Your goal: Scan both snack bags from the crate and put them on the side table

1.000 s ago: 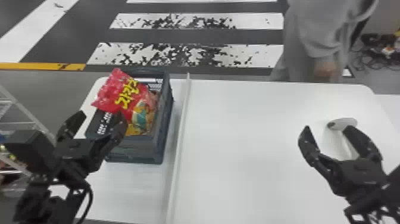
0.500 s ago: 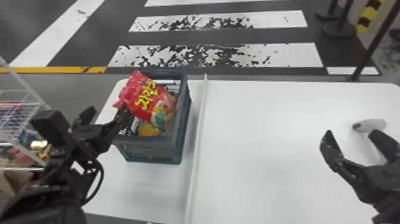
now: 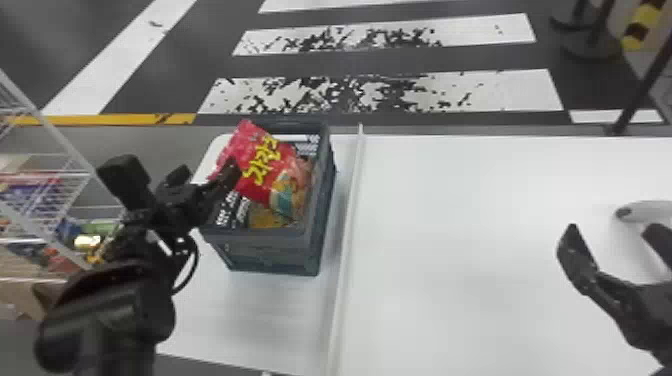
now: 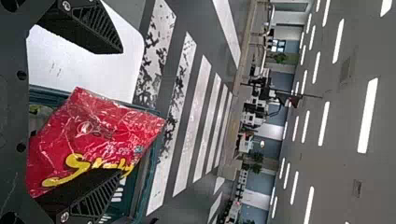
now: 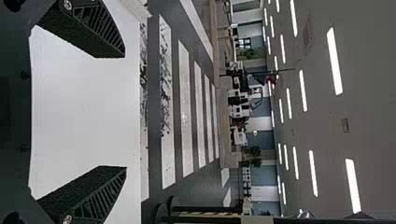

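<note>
The left claw (image 3: 209, 169) gapes wide near the red snack bag (image 3: 262, 162) tilted in the crate (image 3: 270, 247), and the right claw (image 3: 612, 230), also wide, hangs above the worktop (image 3: 450, 260).

so left arm (image 3: 120, 300) comes up from bottom edge in head view, black cable (image 3: 196, 260) looping beside wrist (image 3: 142, 220). left gripper (image 3: 209, 169) angled up and off to robot's right, fingers apart. right gripper (image 3: 612, 230) sits way over on right side, forearm cut off by frame, fingertips aimed away from robot, nice wide gap. wrist views agree: left gripper (image 4: 121, 112) spread, nothing pinched, ribbed black fingers (image 4: 100, 23). right gripper (image 5: 125, 112) same deal, spread and holding nothing.
</note>
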